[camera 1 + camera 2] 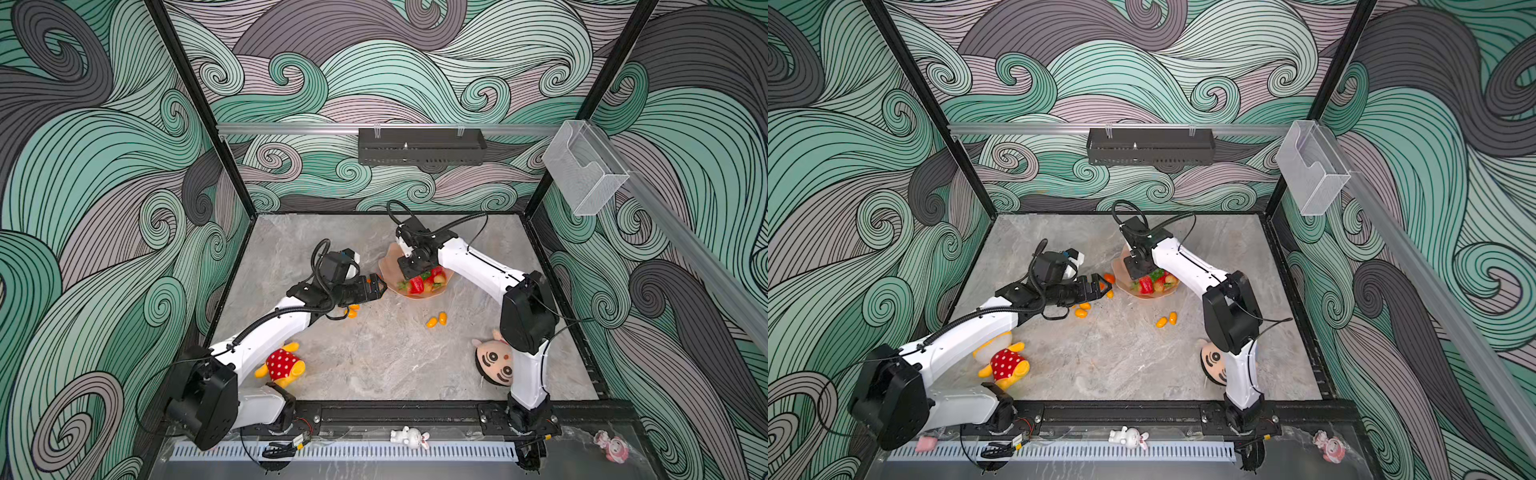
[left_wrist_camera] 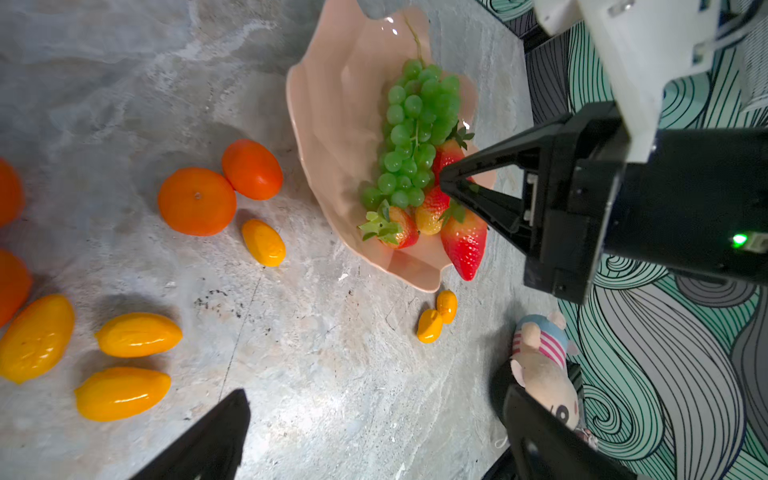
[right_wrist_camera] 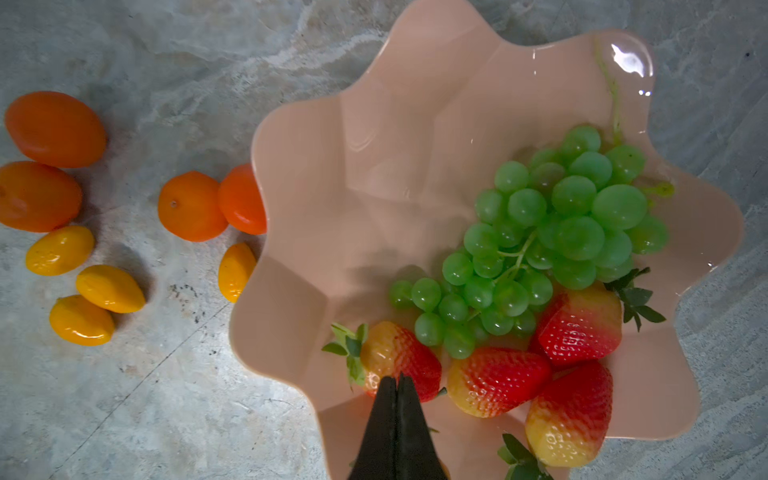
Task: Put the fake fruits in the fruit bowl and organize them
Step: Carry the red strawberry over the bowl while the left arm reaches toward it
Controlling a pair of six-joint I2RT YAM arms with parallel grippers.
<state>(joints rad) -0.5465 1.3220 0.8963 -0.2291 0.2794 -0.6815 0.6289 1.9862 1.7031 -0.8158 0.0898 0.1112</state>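
Your tangerines [image 2: 197, 201] and kumquats [image 2: 139, 334] lie loose on the table [image 1: 374, 365] beside the fruit bowl [image 3: 332, 187]. They look like light, hard, glossy plastic, apt to roll or squirt free, so pinch each across its widest middle. The bowl holds only the grape bunch [image 3: 552, 241] and at least five strawberries [image 3: 498, 380], crowded to one side. Your left gripper [image 1: 379, 286] is spread wide and empty near the rim. Your right gripper [image 3: 397, 386] is pinched closed on nothing, with its tip over a strawberry.
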